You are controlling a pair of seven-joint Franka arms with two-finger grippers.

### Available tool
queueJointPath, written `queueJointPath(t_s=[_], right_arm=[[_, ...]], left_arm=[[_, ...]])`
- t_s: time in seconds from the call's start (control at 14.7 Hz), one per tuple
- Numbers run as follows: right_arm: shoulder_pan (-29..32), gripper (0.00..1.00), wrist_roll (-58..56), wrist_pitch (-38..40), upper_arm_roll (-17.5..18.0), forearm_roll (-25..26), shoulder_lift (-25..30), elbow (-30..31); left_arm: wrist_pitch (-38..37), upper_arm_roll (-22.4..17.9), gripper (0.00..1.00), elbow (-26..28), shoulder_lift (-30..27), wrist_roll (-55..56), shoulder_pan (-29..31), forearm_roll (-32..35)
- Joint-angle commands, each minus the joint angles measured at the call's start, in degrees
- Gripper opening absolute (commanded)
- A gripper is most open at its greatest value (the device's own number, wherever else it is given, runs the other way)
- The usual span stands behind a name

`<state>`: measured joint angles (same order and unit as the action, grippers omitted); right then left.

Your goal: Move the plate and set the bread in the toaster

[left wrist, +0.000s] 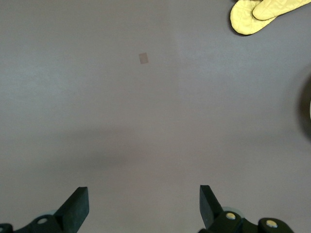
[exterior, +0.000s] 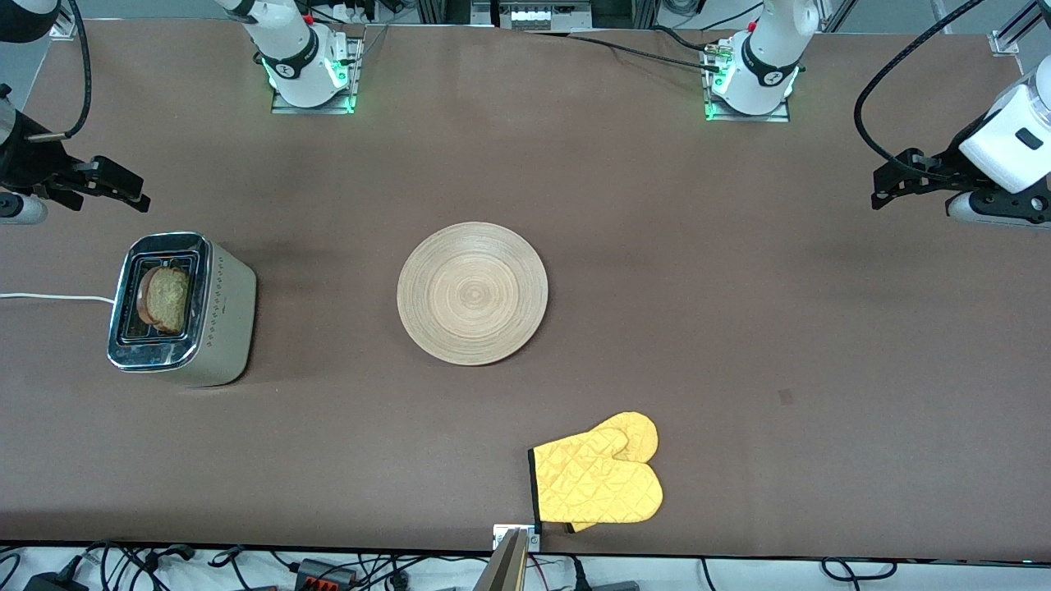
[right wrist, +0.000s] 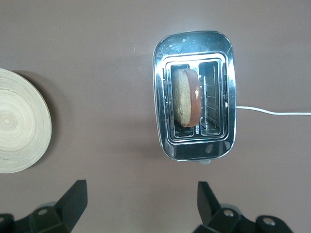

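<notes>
**Bread in the slot, both grippers up and spread**

Inside the toaster (exterior: 182, 309), in one of its two dark slots, the bread (exterior: 167, 299) is seen standing on its edge, with its top part poking out. The toaster is taken as the landmark: the plate (exterior: 472, 293) lies flat on the table (exterior: 739, 328) beside the toaster, toward the left arm's end, well apart from it. The yellow oven mitt (exterior: 599, 478) lies nearer to the front camera than the toaster, and more toward the left arm's end than the plate.

The right gripper (exterior: 115, 187) hangs near the toaster, at the right arm's end of the table, with its fingers spread and nothing between them. The left gripper (exterior: 899, 176) waits over bare table well away from the toaster, fingers spread and empty too.

The job looks almost done. If the bread is to be pushed lower, it is best pressed softly from straight above, so the slice is not bent or tipped against the slot wall. The white cord (exterior: 49, 297) should be kept clear of the fingers.

From the right wrist view, the bread (right wrist: 187, 97) is shown clearly to sit in just one slot of the toaster (right wrist: 194, 94), with the other slot empty; this is harder to tell from the front view. Only the front view shows both arms together. From the left wrist view, only the mitt (left wrist: 260, 14), a sliver of the plate's edge and bare table are shown, with no toaster at all.
</notes>
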<state>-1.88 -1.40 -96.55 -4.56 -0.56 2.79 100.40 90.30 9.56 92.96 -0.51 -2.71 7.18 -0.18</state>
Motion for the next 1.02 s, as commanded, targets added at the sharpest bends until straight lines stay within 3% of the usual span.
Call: queueJointPath(t_s=[0.0, 0.2, 0.95], right_arm=[[1.4, 1.0, -0.3, 0.0, 0.7, -0.2, 1.2, 0.9], [3.7, 1.0, -0.3, 0.0, 3.7, -0.2, 1.1, 0.9], [3.7, 1.0, -0.3, 1.1, 3.6, -0.2, 1.3, 1.0]], left_arm=[[-1.3, 0.4, 1.0, -1.4, 0.1, -0.1, 0.2, 1.6], [-1.2, 0.4, 1.0, -1.4, 0.1, -0.1, 0.3, 1.6], [-1.2, 0.4, 1.0, -1.3, 0.2, -0.1, 0.6, 1.6]])
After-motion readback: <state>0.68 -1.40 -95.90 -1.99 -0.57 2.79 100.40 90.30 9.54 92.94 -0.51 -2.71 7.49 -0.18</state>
